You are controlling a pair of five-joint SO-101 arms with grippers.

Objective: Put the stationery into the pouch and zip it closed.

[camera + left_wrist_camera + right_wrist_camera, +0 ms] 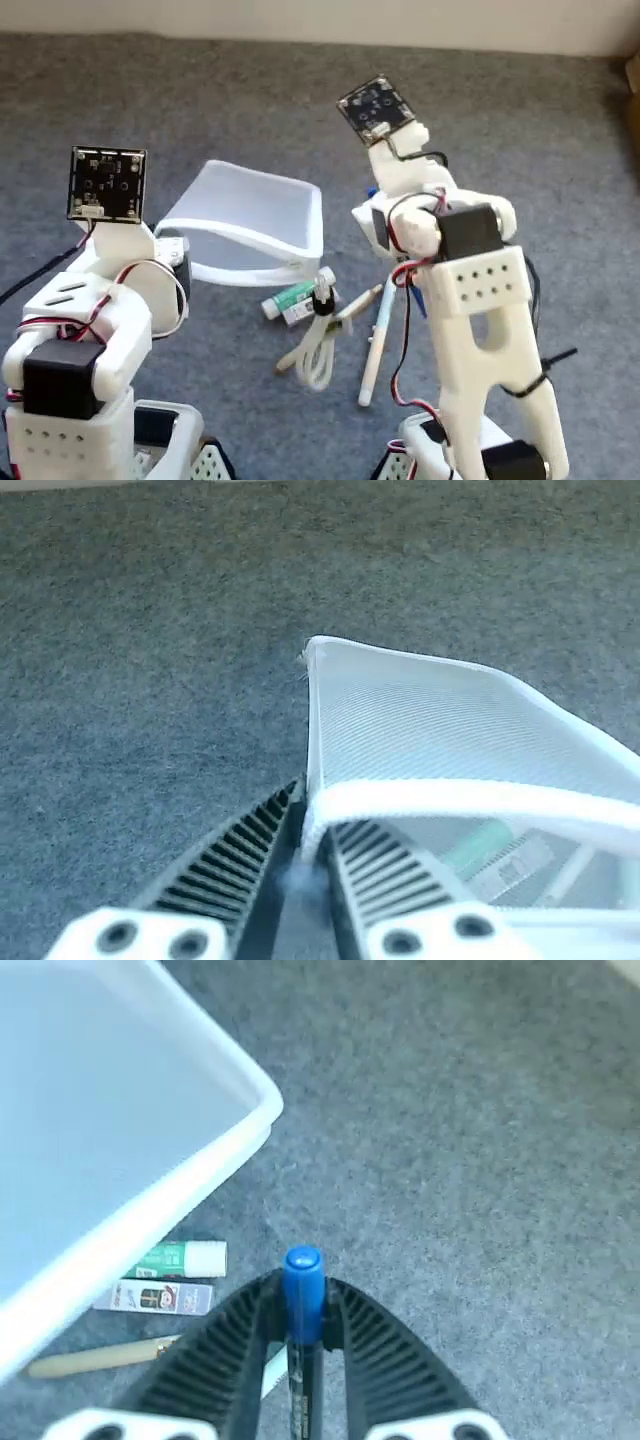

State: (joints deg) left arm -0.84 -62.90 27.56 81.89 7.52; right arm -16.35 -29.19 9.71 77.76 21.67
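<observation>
White mesh is what the left gripper [305, 805] pinches: its fingers are pressed on the near corner of the pouch [430, 730], propping the mouth agape. In front of that mouth, a green glue stick [290, 296] and a white pen [378, 345] lie loose on the grey carpet [200, 100]. Further right, the right gripper [303, 1290] clamps a blue pen [303, 1263], whose long axis runs along the fingers, cap outermost. The opening lies to this arm's left, so I judge the pen must cross the rim sideways. The right wrist view makes the clamp plain; the high view shows the gape.
</observation>
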